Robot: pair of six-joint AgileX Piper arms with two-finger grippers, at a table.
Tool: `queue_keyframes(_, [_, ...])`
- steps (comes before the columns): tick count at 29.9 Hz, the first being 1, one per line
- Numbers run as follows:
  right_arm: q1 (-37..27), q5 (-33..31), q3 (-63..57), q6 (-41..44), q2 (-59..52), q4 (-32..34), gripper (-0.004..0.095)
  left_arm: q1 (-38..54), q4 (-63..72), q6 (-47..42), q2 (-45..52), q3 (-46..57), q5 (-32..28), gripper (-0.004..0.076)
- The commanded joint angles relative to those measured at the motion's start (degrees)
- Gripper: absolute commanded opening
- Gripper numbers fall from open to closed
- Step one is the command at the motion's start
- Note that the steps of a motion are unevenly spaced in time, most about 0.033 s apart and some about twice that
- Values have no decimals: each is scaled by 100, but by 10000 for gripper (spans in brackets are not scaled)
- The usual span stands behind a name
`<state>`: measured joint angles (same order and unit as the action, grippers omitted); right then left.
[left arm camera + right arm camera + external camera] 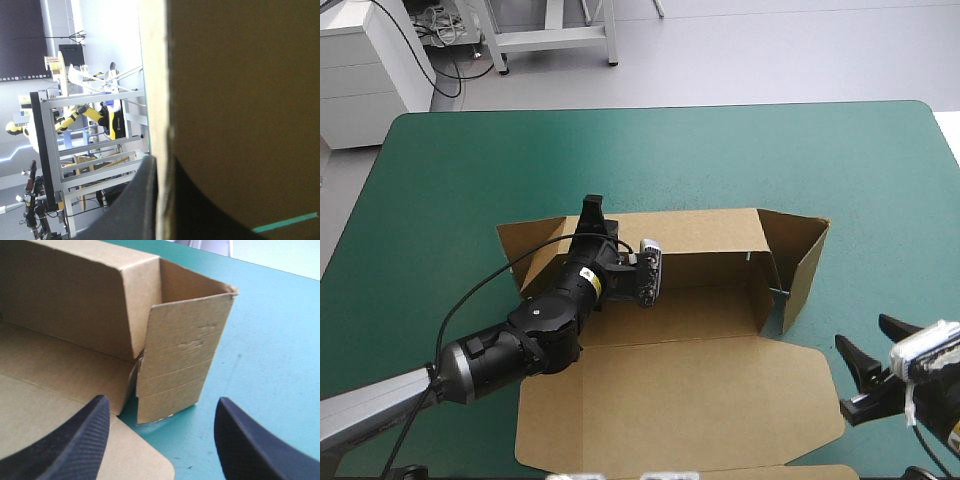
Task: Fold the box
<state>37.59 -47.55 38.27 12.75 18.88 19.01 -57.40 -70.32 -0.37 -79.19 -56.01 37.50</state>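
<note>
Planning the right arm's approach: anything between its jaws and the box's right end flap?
Nothing visible. The right gripper is open; only teal-green cover lies between it and the box's raised end flap. The left gripper grips the far wall, off that path.

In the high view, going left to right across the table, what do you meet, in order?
Left end flap of the box → left gripper, shut on the far wall → raised right end wall → right gripper, open, over the teal-green cover beside the box.
</note>
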Motion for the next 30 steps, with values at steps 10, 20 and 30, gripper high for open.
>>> queue_keyframes(10, [-7, -144, 2469, 617, 2854, 1422, 556, -71, 153, -72, 139, -110, -63, -8])
queue_keyframes(20, [-529, -303, 4583, 290, 4726, 1421, 552, -71, 267, -51, 139, -63, -63, -8])
queue_keyframes(30, [-2370, -350, 6444, -1719, 6580, -1474, 552, -71, 353, -51, 139, 69, -110, -8])
